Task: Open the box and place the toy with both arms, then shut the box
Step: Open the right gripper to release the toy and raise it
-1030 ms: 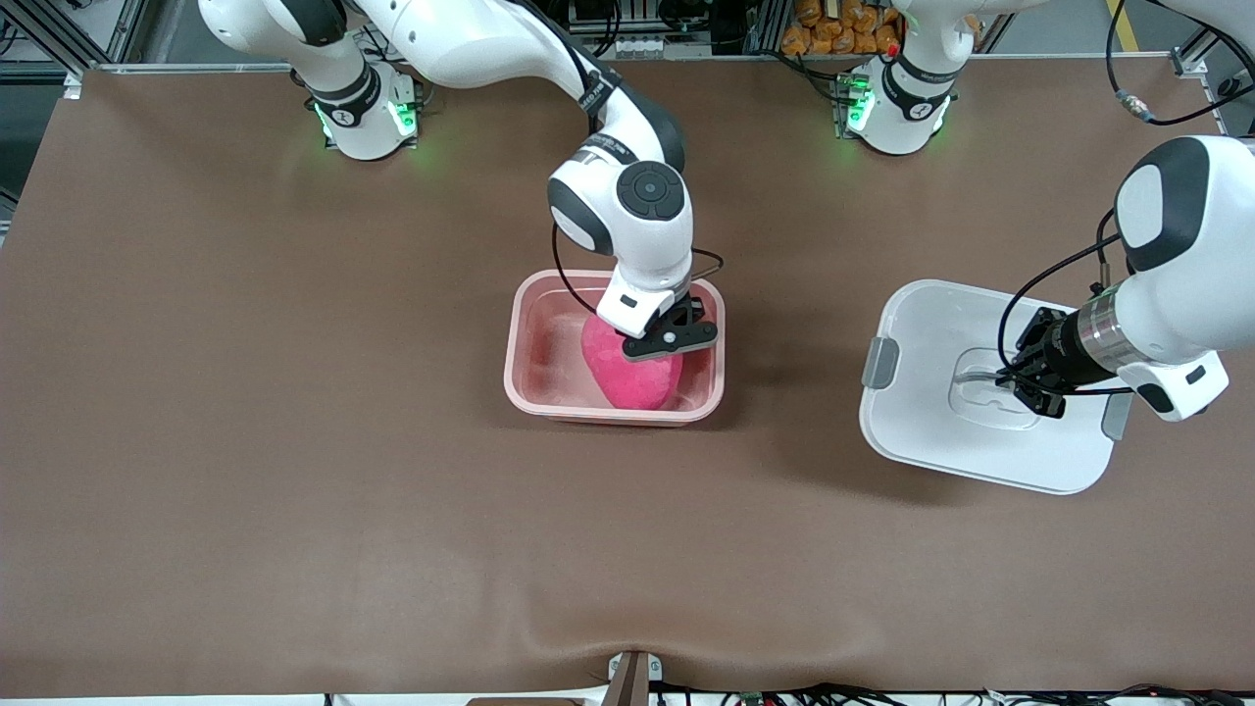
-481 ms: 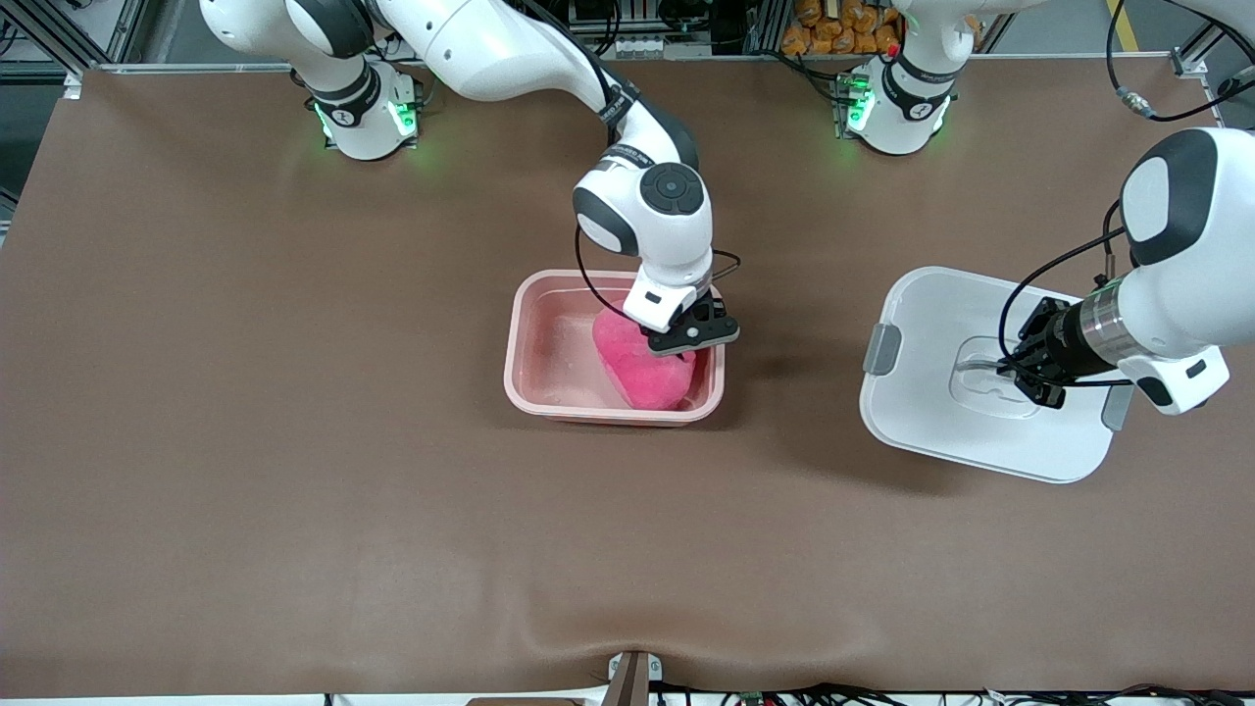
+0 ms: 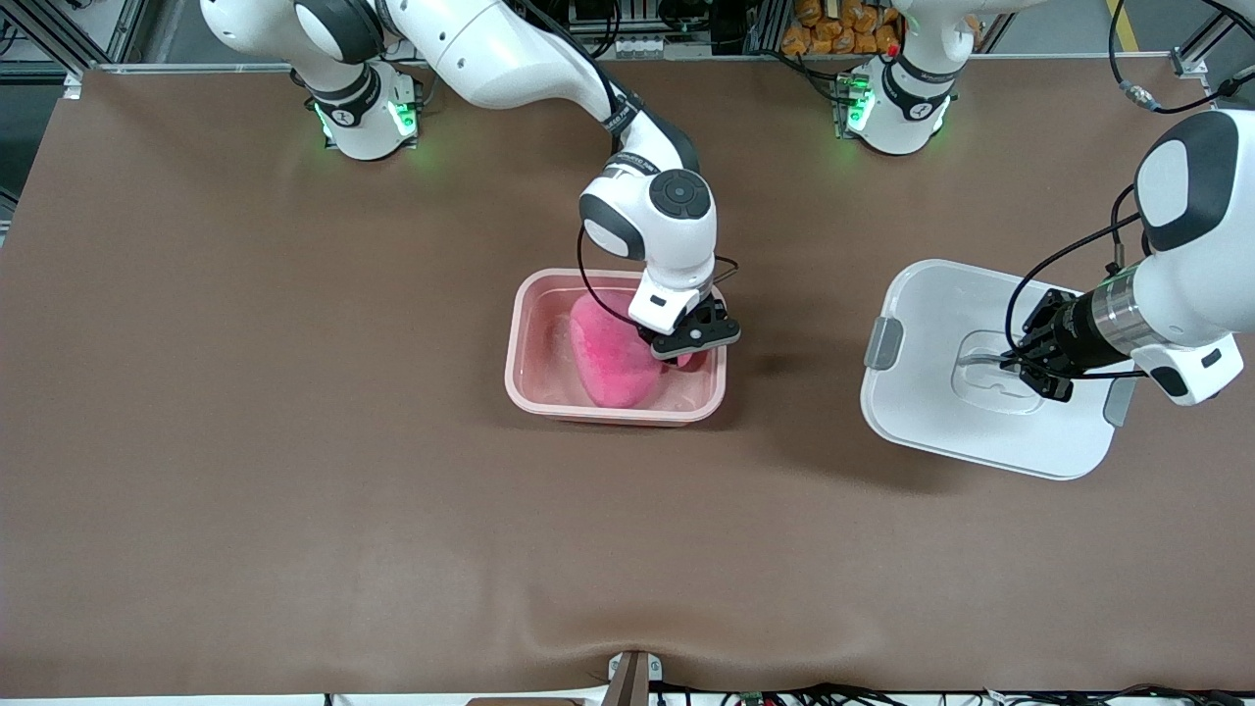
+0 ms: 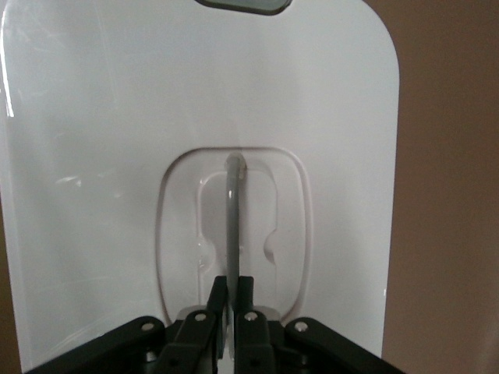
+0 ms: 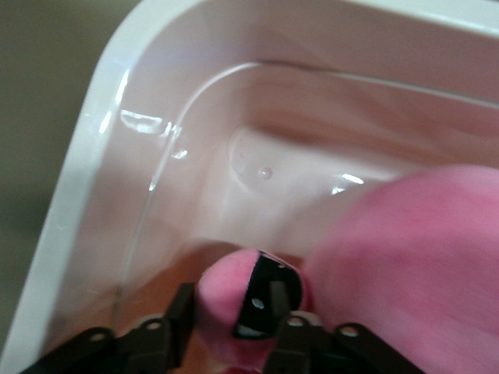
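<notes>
The toy (image 3: 613, 358) is inside the open pink box (image 3: 525, 378) at mid-surface, the right gripper (image 3: 686, 345) jaws opening around one bump. The white lid (image 3: 922, 392), near the left arm's edge, is gripped at its handle (image 4: 231, 218) by the left gripper (image 3: 1025, 365), jaws together.

- Your tub (image 3: 520, 338) sits open mid-worktop, pale pink, with the hot-pink toy (image 3: 613, 358) lying inside it, toward the left arm's end.
- Your white lid (image 3: 931, 412), with grey clips, is off the tub, well apart at the left arm's end, tilted, its clear handle (image 4: 231, 214) upright.
</notes>
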### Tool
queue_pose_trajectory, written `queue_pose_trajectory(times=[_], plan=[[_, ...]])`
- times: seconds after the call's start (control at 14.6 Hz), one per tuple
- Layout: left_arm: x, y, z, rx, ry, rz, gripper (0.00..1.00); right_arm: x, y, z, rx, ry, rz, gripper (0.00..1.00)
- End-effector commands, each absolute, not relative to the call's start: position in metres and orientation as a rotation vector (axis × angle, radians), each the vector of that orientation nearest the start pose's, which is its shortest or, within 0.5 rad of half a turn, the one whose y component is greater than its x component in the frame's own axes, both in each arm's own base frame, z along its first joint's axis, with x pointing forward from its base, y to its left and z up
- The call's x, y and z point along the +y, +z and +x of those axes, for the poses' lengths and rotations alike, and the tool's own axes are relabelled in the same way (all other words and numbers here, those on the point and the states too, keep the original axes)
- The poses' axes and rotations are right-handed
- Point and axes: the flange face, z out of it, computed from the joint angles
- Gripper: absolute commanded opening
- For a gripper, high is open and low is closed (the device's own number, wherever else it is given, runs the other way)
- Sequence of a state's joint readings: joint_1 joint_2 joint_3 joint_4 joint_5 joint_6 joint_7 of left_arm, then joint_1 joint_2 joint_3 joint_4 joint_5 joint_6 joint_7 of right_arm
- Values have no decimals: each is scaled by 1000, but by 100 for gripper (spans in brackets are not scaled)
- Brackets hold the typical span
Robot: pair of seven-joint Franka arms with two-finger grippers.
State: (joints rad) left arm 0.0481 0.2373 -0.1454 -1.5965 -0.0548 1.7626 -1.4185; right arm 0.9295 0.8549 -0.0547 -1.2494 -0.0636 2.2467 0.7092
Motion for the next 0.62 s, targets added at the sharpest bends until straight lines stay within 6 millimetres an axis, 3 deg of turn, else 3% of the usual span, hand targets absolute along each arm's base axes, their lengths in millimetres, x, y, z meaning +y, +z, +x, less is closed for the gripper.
queue_pose_trajectory(times=[0.0,0.21,0.55], plan=[[-56,501,619,-1949,190,-2499,0,596,273,489,-328,-295,-3082,100],[-57,502,619,-1951,187,-2501,0,589,285,495,-310,-290,-3090,100],[-66,511,621,-1975,172,-2500,0,568,325,509,-256,-269,-3129,100]])
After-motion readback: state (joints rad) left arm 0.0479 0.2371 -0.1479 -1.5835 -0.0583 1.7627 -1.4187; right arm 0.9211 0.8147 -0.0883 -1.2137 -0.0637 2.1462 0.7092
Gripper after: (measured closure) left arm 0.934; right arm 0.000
